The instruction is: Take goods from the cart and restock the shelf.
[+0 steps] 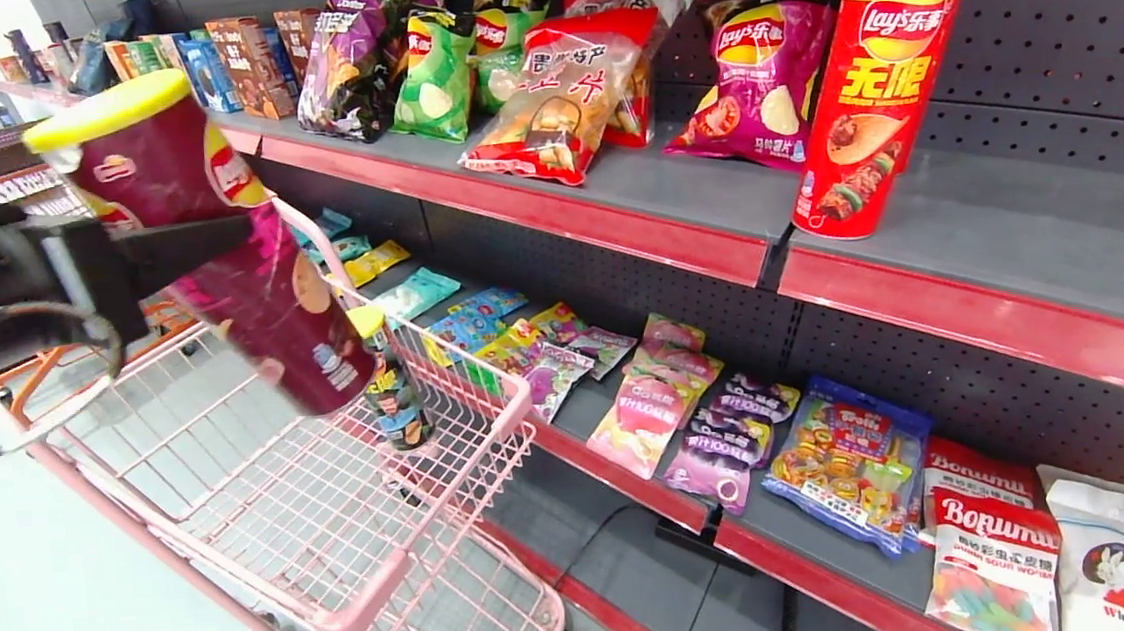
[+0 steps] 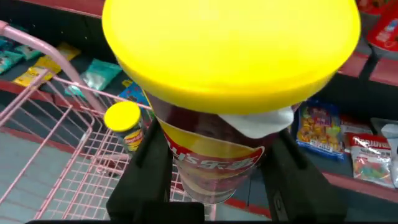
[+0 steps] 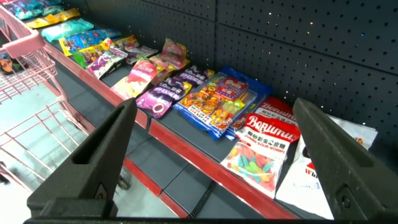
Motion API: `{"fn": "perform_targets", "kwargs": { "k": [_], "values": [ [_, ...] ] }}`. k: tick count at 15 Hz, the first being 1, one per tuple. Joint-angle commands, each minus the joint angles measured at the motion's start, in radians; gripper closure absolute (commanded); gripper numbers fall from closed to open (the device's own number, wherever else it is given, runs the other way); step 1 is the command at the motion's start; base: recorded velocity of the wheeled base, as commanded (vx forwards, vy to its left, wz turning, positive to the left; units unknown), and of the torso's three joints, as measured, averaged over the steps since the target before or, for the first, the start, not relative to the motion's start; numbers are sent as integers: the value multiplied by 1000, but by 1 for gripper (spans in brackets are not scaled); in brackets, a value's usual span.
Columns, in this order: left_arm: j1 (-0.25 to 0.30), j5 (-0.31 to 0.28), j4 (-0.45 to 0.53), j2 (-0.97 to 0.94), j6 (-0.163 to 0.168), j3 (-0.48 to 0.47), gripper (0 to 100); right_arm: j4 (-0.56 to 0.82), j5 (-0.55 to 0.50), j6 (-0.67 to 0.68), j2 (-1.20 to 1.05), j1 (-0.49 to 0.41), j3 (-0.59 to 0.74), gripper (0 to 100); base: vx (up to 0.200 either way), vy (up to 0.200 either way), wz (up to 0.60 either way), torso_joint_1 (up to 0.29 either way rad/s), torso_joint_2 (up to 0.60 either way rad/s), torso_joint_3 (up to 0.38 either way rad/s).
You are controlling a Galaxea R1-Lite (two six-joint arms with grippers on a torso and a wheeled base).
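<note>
Head view shows the shelf (image 1: 1017, 239), grey boards with red front edges against dark pegboard, running across the right of the scene; its upper board carries snack bags and boxes, its lower board flat candy packs (image 1: 849, 458). Just beside it, on the robot's left, stands the pink wire cart (image 1: 373, 596). Above the cart's basket the left gripper (image 1: 185, 247) holds a maroon chip can (image 1: 271, 308) with a yellow lid, fingers clamped on either side of the can's body; the can is tilted, lid up and toward the robot's left, clear of both cart and shelf. The left wrist view looks down on that lid, with the black fingers (image 2: 146, 180) pressed against the can below it. A tall red chip can (image 1: 880, 80) stands upright on the upper board, beside a purple chip bag (image 1: 764, 79). A smaller yellow-lidded can (image 1: 389, 389) stands inside the cart, near the side facing the shelf. In the right wrist view the right gripper (image 3: 211, 168) hangs before the lower board, fingers spread wide with nothing between them.
</note>
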Motion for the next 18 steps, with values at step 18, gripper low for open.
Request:
{"fn": "perform_targets", "kwargs": {
  "k": [18],
  "values": [
    [-2,123,59,-574,197,414,100,-1,0,1,1,1,0,0,0,0,-133,157,-430,-273]
  ]
}}
